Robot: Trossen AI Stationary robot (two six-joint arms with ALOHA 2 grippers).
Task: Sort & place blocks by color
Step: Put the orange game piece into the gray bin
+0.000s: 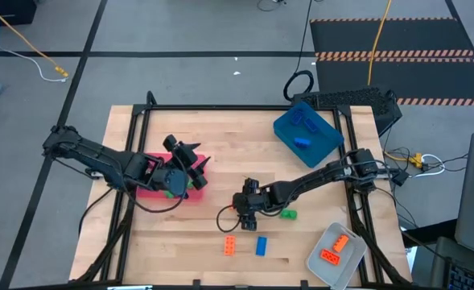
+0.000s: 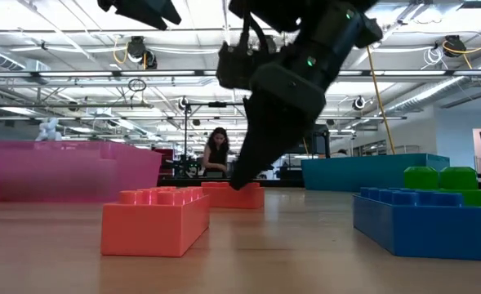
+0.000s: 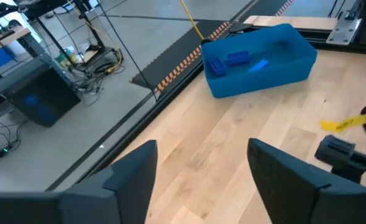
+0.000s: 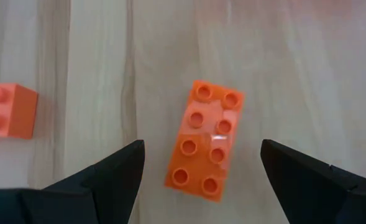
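My right gripper [image 1: 243, 211] hangs open low over the table's near middle. An orange block [image 4: 206, 143] lies studs up on the wood between its fingers, which stand clear on either side. A second orange block [image 1: 230, 246], a blue block [image 1: 261, 246] and a green block [image 1: 288, 214] lie loose on the table nearby. My left gripper [image 1: 196, 161] is open and empty above the red tray [image 1: 150, 192], which holds a green block [image 1: 175, 189].
The blue tray [image 1: 307, 133] with blue blocks stands at the far right. A clear-grey tray [image 1: 337, 254] holding orange blocks sits at the near right corner. Bare wood lies between the trays. A person shows far off in the room behind the table.
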